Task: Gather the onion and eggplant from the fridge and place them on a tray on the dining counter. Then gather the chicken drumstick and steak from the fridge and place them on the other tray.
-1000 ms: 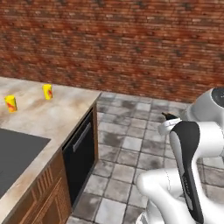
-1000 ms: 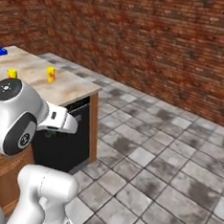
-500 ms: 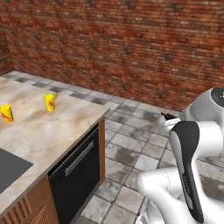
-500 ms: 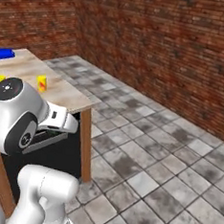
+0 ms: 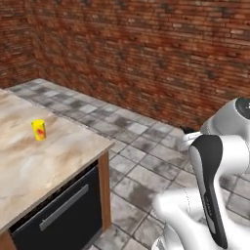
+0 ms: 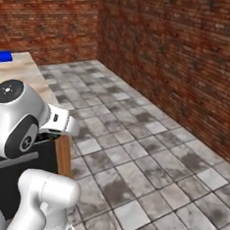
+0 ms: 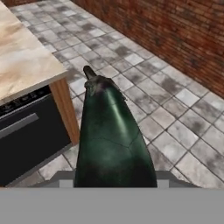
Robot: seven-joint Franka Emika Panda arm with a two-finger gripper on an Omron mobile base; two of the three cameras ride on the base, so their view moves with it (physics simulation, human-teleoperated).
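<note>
From the left, the marbled tabletop (image 5: 29, 166) carried a small yellow cup (image 5: 39, 130), the white arm (image 5: 215, 171) folded beside it. From the right, a blue box (image 6: 2, 56) lay at the tabletop's far edge. At the hand, the tool held the dark eggplant (image 7: 111, 135) above the tiled floor (image 7: 175, 127), jaws partly parted around it; I judged its delivery unfinished, the meats still to fetch.

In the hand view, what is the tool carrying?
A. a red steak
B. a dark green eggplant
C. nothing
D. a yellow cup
B: a long dark green eggplant with a stem at its far end rises from the tool, above the tiled floor beside the counter corner.
</note>
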